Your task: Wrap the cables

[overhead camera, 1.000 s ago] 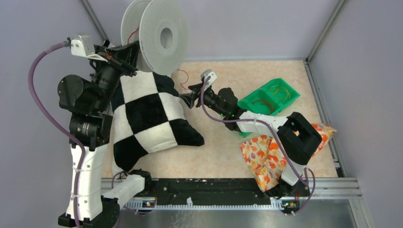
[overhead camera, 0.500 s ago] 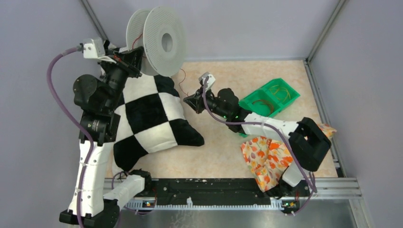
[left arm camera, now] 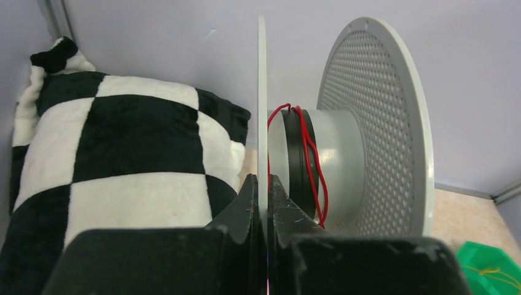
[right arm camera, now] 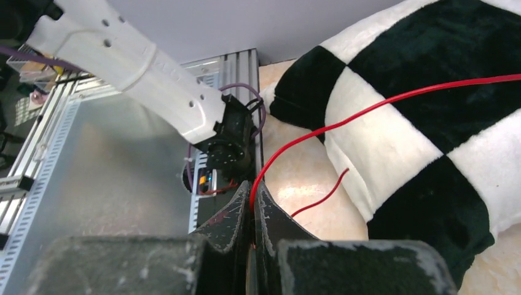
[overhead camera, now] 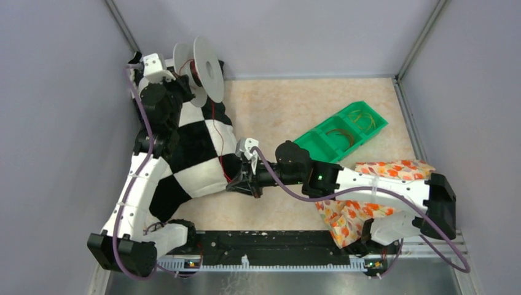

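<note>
Left fingers point(left arm camera: 247, 200) clamped shut on the spool point(left arm camera: 368, 123) flange at the worktop's far-left corner. Right fingers point(right arm camera: 236, 215) pinch the red cable point(right arm camera: 381, 107) taut near the checkered pillow. Few turns wound. Other cables point(overhead camera: 359, 117) sit in the green tray point(overhead camera: 316, 136), far right. I judge it early.

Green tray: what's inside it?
Yellowish cables loop in its far-right compartment, reddish-brown cables in the next. The tray has its left end partly covered by the right arm.

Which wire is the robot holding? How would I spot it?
Find the checkered pillow on the left. A thin red wire crosses it, from white spool to right pincer. Unlike the wires curled in the green tray, it's stretched out.
</note>
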### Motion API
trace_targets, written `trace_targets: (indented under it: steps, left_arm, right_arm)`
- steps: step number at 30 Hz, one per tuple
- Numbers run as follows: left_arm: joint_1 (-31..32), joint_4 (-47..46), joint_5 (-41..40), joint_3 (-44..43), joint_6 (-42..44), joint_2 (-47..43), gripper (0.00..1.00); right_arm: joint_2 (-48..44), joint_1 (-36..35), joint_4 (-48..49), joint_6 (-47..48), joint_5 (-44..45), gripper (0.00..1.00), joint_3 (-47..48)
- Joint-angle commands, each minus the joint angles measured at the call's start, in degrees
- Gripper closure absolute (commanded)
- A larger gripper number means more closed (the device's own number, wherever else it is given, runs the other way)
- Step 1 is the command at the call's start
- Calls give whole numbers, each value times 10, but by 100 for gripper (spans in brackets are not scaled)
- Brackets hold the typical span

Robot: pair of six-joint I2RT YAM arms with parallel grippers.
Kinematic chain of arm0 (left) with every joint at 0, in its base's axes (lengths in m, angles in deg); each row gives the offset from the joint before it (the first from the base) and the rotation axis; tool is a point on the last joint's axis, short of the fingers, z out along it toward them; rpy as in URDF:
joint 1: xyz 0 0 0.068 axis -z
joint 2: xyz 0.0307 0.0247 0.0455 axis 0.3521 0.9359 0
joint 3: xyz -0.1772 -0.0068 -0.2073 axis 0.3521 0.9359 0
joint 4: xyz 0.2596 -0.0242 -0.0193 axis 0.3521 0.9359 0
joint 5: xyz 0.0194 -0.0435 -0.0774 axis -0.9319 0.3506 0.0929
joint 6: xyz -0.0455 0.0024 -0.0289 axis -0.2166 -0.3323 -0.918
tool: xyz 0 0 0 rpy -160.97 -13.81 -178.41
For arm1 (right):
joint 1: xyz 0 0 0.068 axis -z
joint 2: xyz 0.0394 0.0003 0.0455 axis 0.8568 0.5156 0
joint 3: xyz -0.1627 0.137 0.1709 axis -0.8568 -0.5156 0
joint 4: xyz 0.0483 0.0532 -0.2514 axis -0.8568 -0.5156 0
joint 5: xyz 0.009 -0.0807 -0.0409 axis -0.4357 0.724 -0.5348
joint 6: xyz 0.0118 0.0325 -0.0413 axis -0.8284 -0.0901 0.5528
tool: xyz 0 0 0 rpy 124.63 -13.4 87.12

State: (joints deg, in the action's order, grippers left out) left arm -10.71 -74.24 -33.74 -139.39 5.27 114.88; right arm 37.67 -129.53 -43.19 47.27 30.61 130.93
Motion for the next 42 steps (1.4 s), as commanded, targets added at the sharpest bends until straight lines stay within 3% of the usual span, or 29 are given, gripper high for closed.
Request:
trace_targets:
  steps: [1,7,10,19,25,30,37,42]
  left_arm:
    - [1,-99,4,-32,79,17,100]
    - [2,-60,66,-24,135,39,100]
    - [2,-41,158,-13,131,38,100]
    - [47,41,334,31,159,7,100]
    - [85,120,431,35,219,-10,100]
    - [93,207,508,13,260,-21,100]
    - [94,330,584,-41,305,-14,100]
    - [94,320,613,-51,294,-16,100]
  right_arm:
    - [-54,-9,-69,35,-45,100,58]
    - [-59,-9,-138,96,-40,100,157]
    - [-41,-6,-167,138,-13,100,201]
    - [0,104,-171,138,-35,100,267]
    - [18,146,-252,169,-30,100,319]
    - [-8,193,-271,163,-3,100,295]
    - [-88,290,-241,128,30,100,182]
    - [-150,291,-234,106,117,100,86]
